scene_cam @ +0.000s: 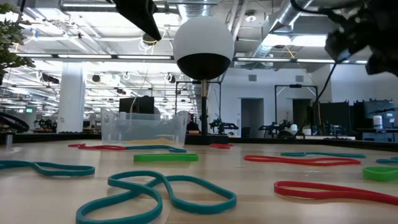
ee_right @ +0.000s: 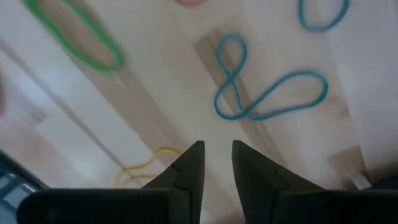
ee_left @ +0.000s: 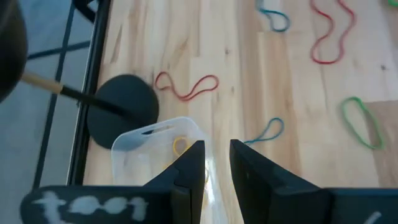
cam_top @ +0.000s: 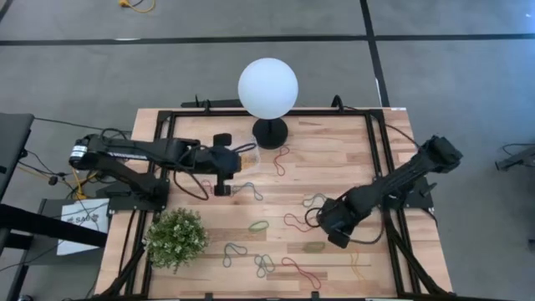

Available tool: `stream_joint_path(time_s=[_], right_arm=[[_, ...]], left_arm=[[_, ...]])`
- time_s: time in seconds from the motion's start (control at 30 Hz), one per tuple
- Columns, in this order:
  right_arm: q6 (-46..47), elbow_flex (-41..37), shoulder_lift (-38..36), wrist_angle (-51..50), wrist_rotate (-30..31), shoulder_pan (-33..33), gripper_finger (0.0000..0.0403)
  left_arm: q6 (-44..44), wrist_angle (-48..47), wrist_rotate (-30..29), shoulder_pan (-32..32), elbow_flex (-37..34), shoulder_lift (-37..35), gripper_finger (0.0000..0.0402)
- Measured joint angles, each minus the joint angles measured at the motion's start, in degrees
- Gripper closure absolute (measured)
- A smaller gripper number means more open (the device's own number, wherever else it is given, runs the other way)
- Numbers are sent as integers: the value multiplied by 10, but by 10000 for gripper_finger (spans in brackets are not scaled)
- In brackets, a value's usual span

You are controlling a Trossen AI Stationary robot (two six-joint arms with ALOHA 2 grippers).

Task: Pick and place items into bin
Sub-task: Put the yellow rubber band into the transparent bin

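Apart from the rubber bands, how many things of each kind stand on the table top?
Globe lamp: 1
Leafy plant: 1
Clear bin: 1
Total: 3

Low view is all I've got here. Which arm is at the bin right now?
Observer: The left gripper hangs right over the bin, beside the lamp's black base.
Operator: Anything in the bin yet?
Observer: One yellow band lies inside it.
Operator: Where's the other arm?
Observer: The right gripper is above the table's front right part, fingers apart and empty, near a twisted blue band.
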Motion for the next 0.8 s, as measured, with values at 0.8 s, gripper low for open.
stream_joint_path(time_s=[0.8], right_arm=[[277, -13, 55, 115, -24, 166, 327]], left_arm=[[51, -8, -2, -25, 0, 0, 336]])
